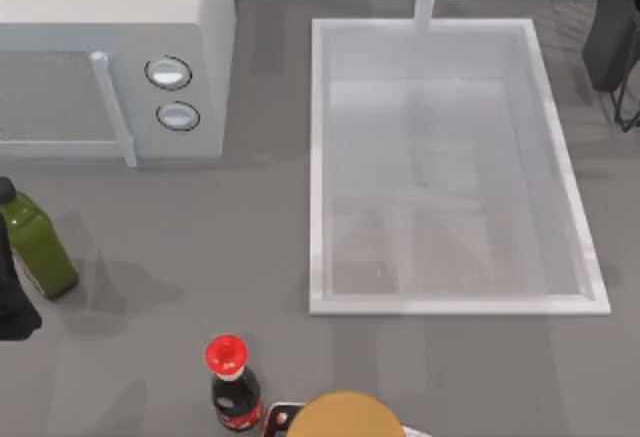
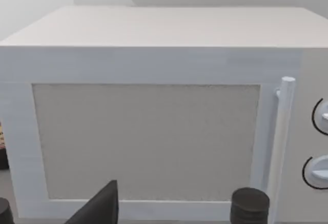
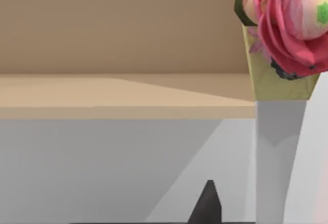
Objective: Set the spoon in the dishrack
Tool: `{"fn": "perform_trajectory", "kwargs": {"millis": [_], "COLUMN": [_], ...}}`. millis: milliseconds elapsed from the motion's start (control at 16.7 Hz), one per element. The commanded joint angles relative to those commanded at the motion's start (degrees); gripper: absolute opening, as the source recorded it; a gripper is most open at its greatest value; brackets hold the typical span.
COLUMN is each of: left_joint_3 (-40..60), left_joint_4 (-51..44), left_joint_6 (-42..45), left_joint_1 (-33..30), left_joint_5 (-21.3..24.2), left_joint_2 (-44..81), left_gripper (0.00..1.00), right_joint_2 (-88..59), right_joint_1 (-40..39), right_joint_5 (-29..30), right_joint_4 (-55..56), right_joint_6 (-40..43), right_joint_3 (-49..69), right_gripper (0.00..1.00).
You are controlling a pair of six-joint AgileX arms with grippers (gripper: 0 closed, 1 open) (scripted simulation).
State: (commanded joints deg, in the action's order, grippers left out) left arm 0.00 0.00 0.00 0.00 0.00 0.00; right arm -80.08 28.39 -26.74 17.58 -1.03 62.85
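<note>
Grey bench (image 1: 200, 247) carries a white sink (image 1: 318, 157), with the black dishrack (image 1: 615, 37) at its far right corner, while a potted flower (image 3: 279, 80) stands upright, red-pink end up, beside the right hand (image 3: 207, 203), whose grip I cannot tell.

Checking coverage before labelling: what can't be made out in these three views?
- Dishrack: top view's right edge cuts it off; its slots can't be seen.
- Spoon: right wrist view shows a potted flower, but no spoon can be made out; whether it is held can't be told.
- Left gripper: left wrist view's edge crops the fingers before the microwave.
</note>
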Motion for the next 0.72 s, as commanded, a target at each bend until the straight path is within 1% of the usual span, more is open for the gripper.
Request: {"fn": "perform_trajectory", "kwargs": {"millis": [180,360,540,720], "left_joint_3": [0.0,0.0,0.0,0.0], "left_joint_4": [0.0,0.0,0.0,0.0], "left_joint_6": [0.0,0.0,0.0,0.0], "left_joint_1": [0.0,0.0,0.0,0.0], "left_joint_5": [0.0,0.0,0.0,0.0], "left_joint_2": [0.0,0.0,0.0,0.0], "left_gripper": [1.0,1.0,1.0,1.0], "right_joint_2": [-10.4,-18.4,-22.6,-22.9], "right_joint_1": [-4.3,-8.3,-10.6,-10.8], "right_joint_5": [4.4,8.3,10.6,10.9], "right_joint_4": [14.1,24.3,29.2,29.6], "right_joint_6": [0.1,0.1,0.1,0.1], "right_joint_3": [-2.6,-5.1,-6.6,-6.8], "right_gripper": [0.0,0.0,0.0,0.0]}}
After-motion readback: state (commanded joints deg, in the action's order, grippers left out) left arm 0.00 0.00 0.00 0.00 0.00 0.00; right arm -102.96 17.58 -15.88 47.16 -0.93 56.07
